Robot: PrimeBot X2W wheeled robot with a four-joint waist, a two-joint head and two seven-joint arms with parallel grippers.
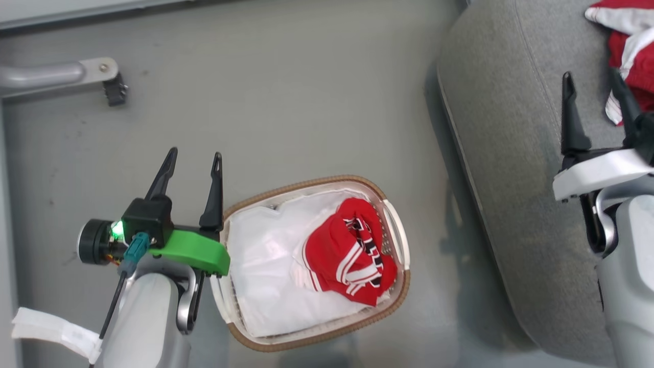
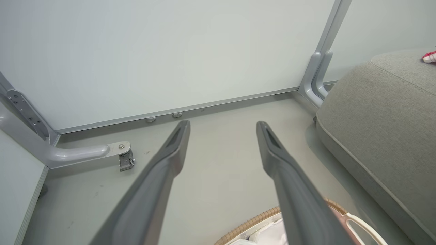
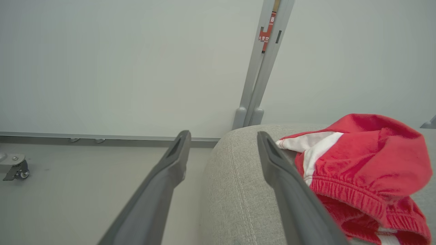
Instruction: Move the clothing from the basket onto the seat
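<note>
One red jersey (image 1: 350, 253) with white stripes and lettering lies bunched in the right half of the cream basket (image 1: 396, 225), on its white liner (image 1: 260, 255). A second red jersey (image 1: 631, 48) (image 3: 368, 163) lies crumpled on the grey seat (image 1: 511, 153) (image 3: 235, 190) at the upper right. My left gripper (image 1: 195, 157) (image 2: 223, 126) hangs open and empty over the floor, just left of the basket. Above the seat's edge my right gripper (image 1: 590, 76) (image 3: 223, 136) is open and empty, with the second jersey beside its right finger.
A grey metal frame leg with a caster (image 1: 115, 92) (image 2: 126, 160) stands on the floor at the upper left. A pale wall panel (image 2: 170, 51) on a metal rail closes off the far side. Bare grey floor (image 1: 306, 102) lies between basket and seat.
</note>
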